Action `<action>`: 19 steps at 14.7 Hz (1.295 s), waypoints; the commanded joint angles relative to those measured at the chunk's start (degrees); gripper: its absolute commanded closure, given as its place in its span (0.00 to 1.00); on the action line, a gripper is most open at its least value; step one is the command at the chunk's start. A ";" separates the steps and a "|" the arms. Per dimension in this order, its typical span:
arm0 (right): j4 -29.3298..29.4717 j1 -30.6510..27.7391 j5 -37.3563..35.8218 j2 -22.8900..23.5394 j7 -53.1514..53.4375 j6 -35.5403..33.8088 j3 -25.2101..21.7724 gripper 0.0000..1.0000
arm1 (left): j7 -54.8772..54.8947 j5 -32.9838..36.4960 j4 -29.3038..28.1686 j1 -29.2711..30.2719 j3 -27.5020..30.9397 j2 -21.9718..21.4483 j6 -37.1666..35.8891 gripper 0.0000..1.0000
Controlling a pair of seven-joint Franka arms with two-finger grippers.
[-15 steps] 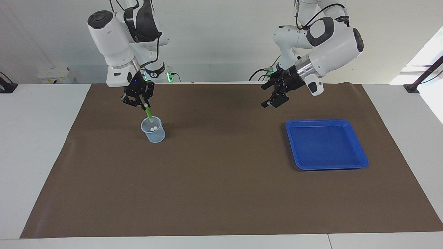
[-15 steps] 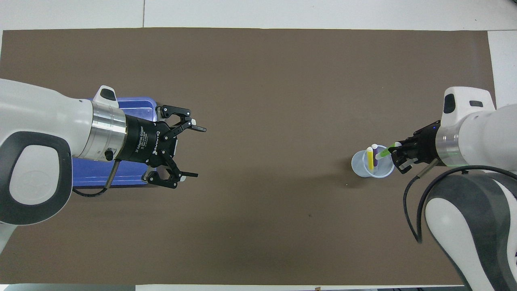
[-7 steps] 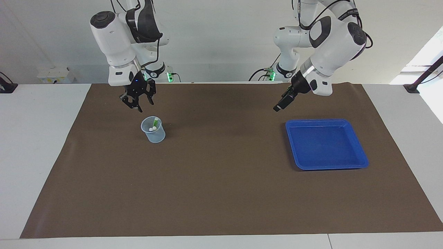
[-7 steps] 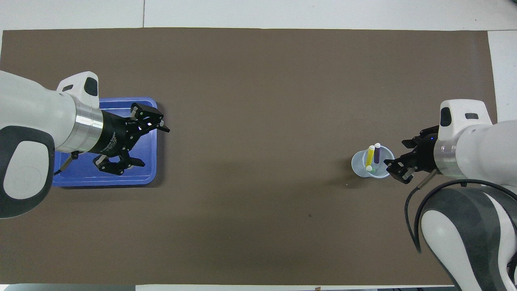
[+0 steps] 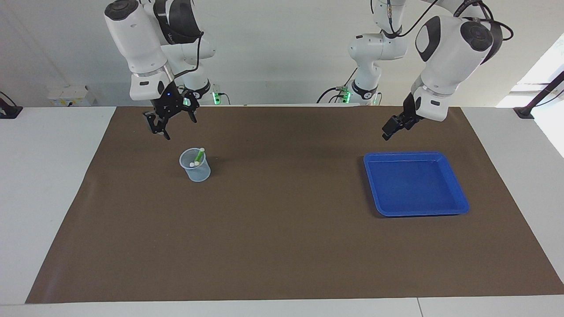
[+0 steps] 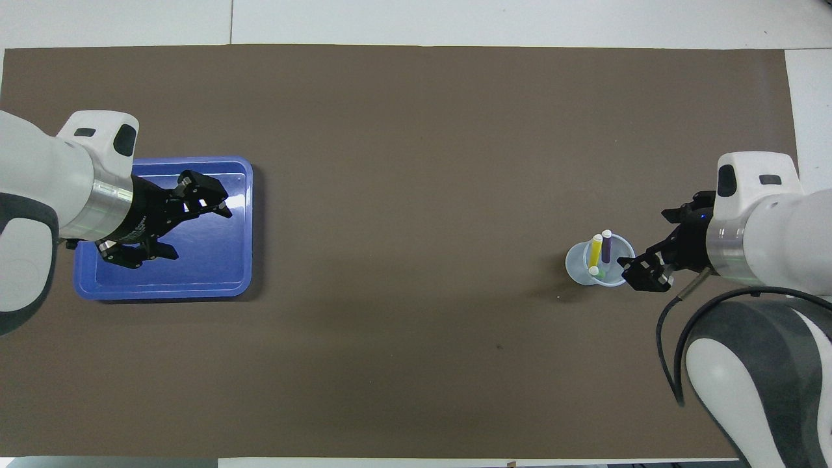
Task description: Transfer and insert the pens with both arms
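**Kid:** What is your mat made of?

**Robot:** My brown mat (image 5: 282, 229) is dull, with no shine. Cloth or paper, I can't tell. The white table (image 5: 44, 176) under it looks smooth and hard.

**Kid:** And the tray at nine o'clock, seen from overhead?

**Robot:** The blue tray (image 6: 250, 227) is smooth, shiny plastic.

**Kid:** The cup?

**Robot:** The cup (image 6: 577, 268) is see-through plastic, a bit milky. The green pen (image 5: 199, 156), yellow pen (image 6: 595, 250) and purple pen (image 6: 606, 246) look like smooth plastic.

**Kid:** And you?

**Robot:** My arm shells (image 5: 136, 39) are shiny white plastic. My wrist rings (image 6: 97, 201) are bright metal. My left gripper (image 6: 198, 234) and right gripper (image 5: 176, 127) are black and dull. My cables (image 6: 669, 344) look like black rubber.
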 commanded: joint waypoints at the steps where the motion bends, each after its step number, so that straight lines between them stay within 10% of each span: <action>1: 6.09 -3.92 -0.97 2.52 5.73 -6.13 0.34 0.00 | 14.95 4.89 6.01 -0.13 0.50 0.53 -7.98 0.00; 5: 7.24 -5.60 -2.27 2.60 23.67 -9.14 0.34 0.00 | 25.81 6.13 5.06 -0.22 0.50 -2.02 -10.90 0.00; 19: 23.06 3.09 -9.23 12.97 35.38 -20.83 -7.39 0.00 | 18.36 2.18 10.77 0.66 0.33 1.23 -10.55 0.00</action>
